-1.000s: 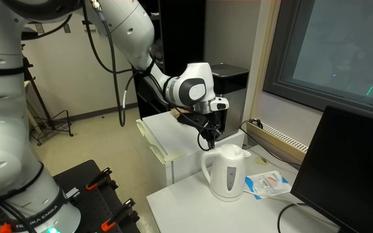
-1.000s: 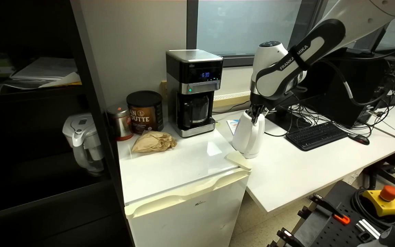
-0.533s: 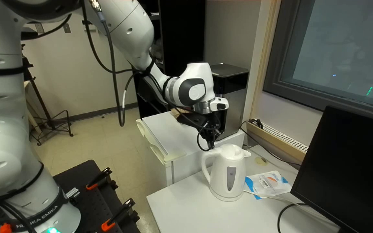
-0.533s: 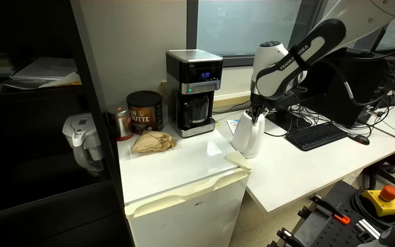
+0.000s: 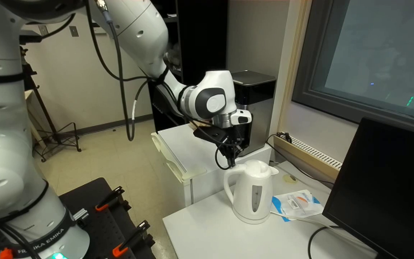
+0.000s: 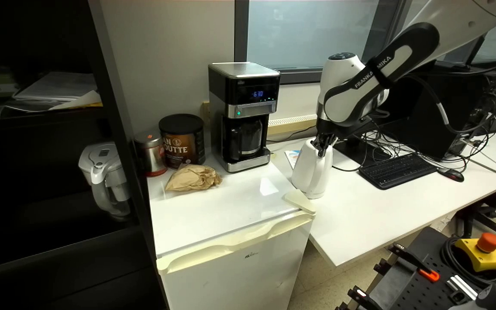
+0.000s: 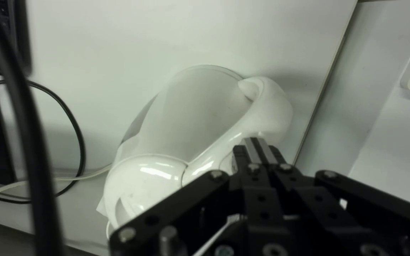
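In an exterior view, a water pitcher (image 6: 106, 178) stands in the dark shelving (image 6: 54, 254) at left. A coffee tin (image 6: 182, 146), a paper bag (image 6: 193, 178) and a coffee maker (image 6: 244, 113) sit left of centre on the fridge (image 6: 226, 213). Right of centre, the white kettle (image 6: 304, 172) stands upright on the table (image 6: 373, 224); the gripper (image 6: 321, 153) is at the top of its handle (image 6: 318, 175), fingers (image 7: 251, 153) pressed together; whether they touch it I cannot tell. Farther right lie a keyboard (image 6: 396, 170) and a mouse (image 6: 450, 174).
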`<state>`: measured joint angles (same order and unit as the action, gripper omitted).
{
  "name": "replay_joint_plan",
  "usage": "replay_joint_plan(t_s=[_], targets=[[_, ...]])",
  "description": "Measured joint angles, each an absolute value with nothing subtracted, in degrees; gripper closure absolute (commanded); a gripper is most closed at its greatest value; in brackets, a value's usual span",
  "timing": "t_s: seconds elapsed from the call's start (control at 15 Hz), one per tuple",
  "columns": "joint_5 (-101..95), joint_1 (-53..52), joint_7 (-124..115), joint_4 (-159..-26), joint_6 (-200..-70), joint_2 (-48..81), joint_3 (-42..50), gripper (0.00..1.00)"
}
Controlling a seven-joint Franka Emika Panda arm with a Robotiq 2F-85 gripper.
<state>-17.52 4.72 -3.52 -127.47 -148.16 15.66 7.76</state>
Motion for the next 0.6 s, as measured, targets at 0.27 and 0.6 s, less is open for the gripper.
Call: replay_joint_plan(t_s=[0.27, 0.6], targets=[[-17.3, 4.7, -3.4, -129.4, -148.2, 14.9, 7.7, 0.97], [-16.9, 4.7, -3.0, -131.0, -148.2, 14.8, 7.4, 0.97]])
